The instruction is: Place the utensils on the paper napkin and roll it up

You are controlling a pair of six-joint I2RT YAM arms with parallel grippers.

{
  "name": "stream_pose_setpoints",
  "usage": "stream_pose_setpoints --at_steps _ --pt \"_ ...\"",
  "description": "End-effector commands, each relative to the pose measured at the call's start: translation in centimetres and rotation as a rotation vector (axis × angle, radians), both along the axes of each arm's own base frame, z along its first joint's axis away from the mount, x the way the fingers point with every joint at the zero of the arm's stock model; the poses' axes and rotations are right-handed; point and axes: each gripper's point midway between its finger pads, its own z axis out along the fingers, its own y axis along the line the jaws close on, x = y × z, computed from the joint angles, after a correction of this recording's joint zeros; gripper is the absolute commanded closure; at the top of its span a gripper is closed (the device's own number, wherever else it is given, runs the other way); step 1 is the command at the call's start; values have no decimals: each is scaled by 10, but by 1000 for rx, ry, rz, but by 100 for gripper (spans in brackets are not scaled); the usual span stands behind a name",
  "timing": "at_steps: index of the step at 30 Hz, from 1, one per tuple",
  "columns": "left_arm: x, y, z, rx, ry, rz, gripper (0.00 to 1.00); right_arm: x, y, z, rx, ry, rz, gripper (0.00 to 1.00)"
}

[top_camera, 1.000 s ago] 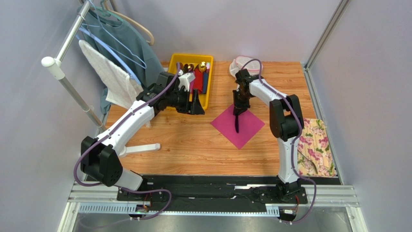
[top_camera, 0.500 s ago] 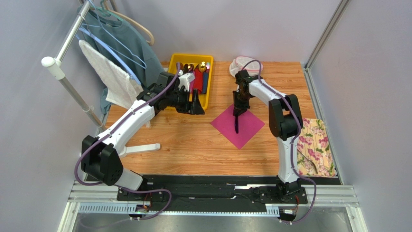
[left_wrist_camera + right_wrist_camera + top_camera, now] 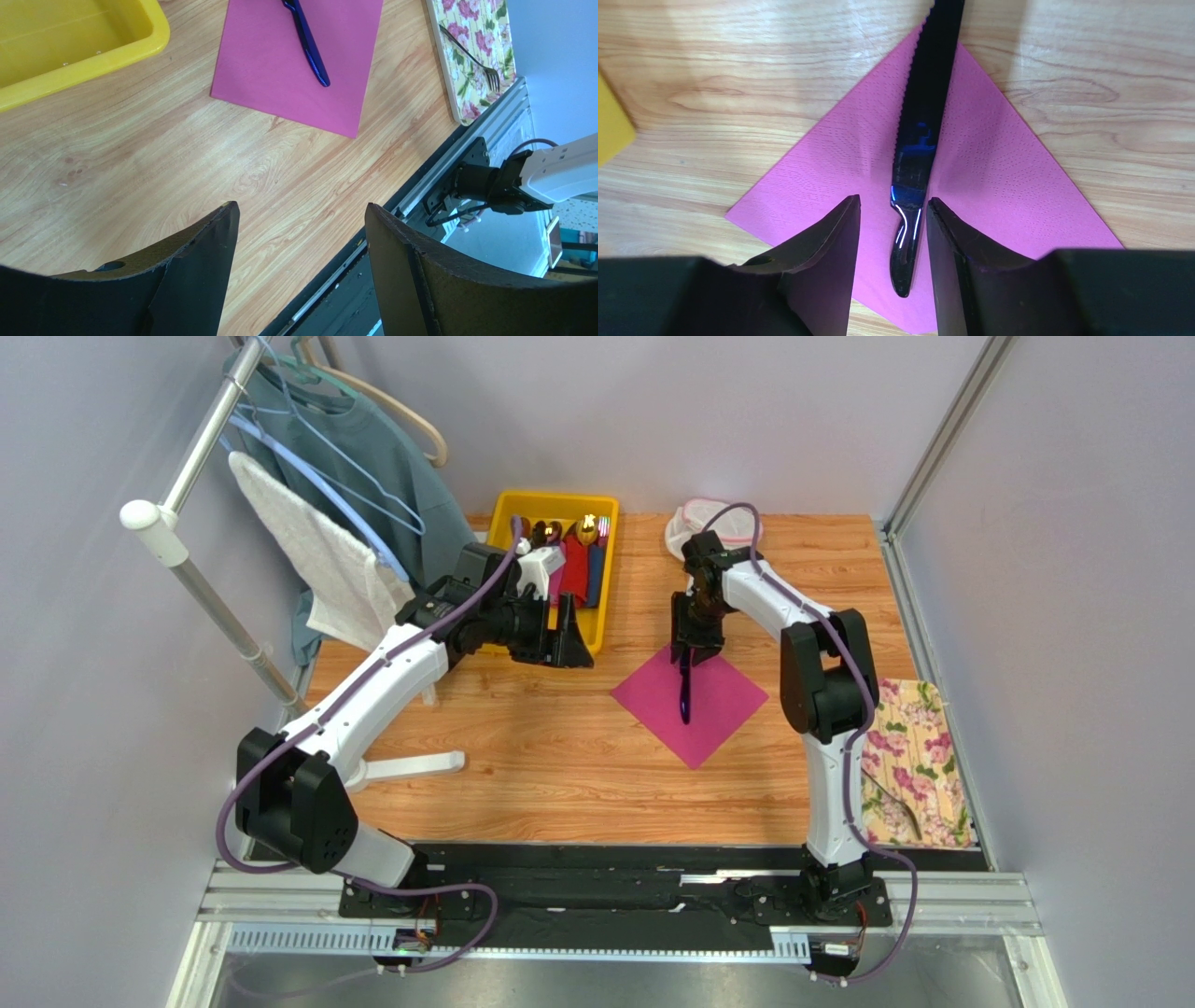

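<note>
One utensil, the dark knife (image 3: 683,693), lies on the paper napkin (image 3: 718,711) mid-desk, long axis near-to-far | right fingers (image 3: 822,245) slightly spread astride its middle, not pinching | left fingers (image 3: 203,238) spread, empty | fork (image 3: 469,56) on floral cloth (image 3: 919,742), near right, closest to right arm.

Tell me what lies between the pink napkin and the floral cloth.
Bare wooden table separates the paper napkin from the floral cloth, clearest in the left wrist view.
</note>
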Motion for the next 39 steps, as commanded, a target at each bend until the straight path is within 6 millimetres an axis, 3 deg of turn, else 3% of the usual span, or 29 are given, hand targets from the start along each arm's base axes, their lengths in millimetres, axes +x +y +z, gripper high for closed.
stream_pose_setpoints --at_steps 1,6,8,9,10,12,14,15,16,18,20,24,25,27,29,32,39 --pt "4 0 27 -17 -67 -30 24 19 7 57 57 -131 17 56" --pt "7 -2 46 -41 -179 -65 16 23 3 113 128 -248 94 51" --pt "11 -3 55 -54 -245 -81 10 21 -11 127 133 -278 113 50" --pt "11 -5 57 -63 -262 -97 7 17 -16 143 148 -312 130 46" --pt "11 -5 60 -65 -296 -116 1 17 -30 149 136 -339 162 43" --pt "13 -8 65 -82 -338 -137 1 5 -49 161 126 -370 173 32" --pt "16 -10 71 -87 -387 -156 1 -2 -78 166 119 -379 171 27" --pt "17 -11 71 -89 -398 -163 1 -10 -99 161 112 -364 150 22" --pt "18 -11 72 -87 -419 -173 1 -19 -111 172 100 -391 154 19" --pt "19 -14 75 -97 -452 -198 1 -34 -134 173 88 -391 143 12" --pt "21 -15 77 -102 -481 -213 1 -65 -159 173 93 -364 174 10" --pt "18 -22 75 -127 -495 -270 1 -137 -195 161 110 -223 231 14" --pt "19 -23 72 -130 -491 -277 1 -153 -200 148 104 -178 243 14" --pt "17 -27 73 -146 -491 -296 1 -178 -219 138 33 -146 297 19" --pt "19 -29 69 -150 -488 -311 4 -203 -224 119 5 -90 342 23" --pt "11 -35 73 -189 -529 -390 11 -227 -240 93 -78 -21 442 29" --pt "-14 -40 81 -275 -652 -551 22 -242 -278 52 -248 79 536 35"
